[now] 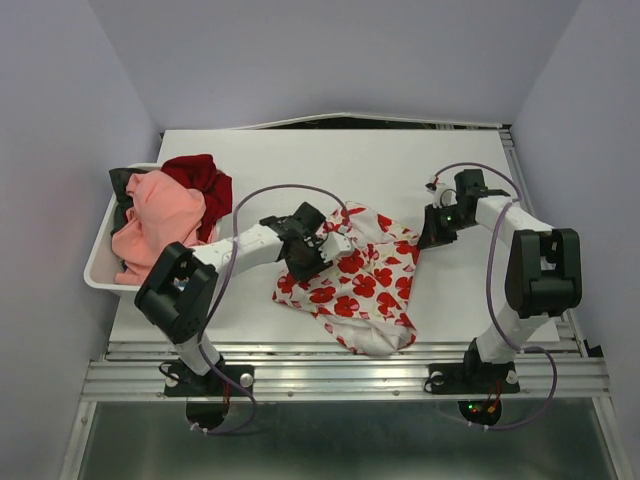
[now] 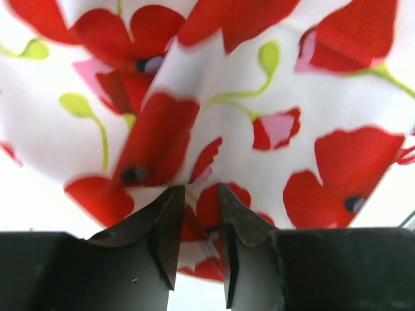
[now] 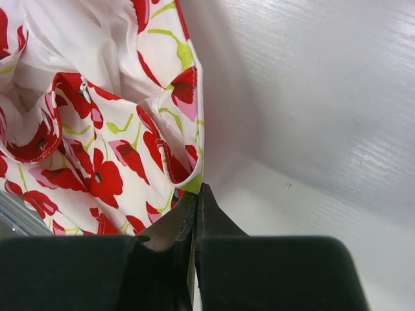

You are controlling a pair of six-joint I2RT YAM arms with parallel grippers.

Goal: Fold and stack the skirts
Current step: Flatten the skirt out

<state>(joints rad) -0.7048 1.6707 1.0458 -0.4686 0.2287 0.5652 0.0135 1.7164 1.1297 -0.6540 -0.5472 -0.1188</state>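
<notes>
- The flowered skirt (image 1: 362,285) is under the left gripper (image 2: 198,189), jaws part open over a fold, likely for folding.
- The right gripper (image 3: 196,192) is closed on the skirt's right hem.

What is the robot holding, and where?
The left fingers are part open over a fold of the white cloth skirt with red flowers near its left edge. The right fingers are shut on its corner.

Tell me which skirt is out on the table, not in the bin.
The white skirt with red flowers, spread on the table; the salmon-pink garment and the dark red garment lie heaped in the white bin.
</notes>
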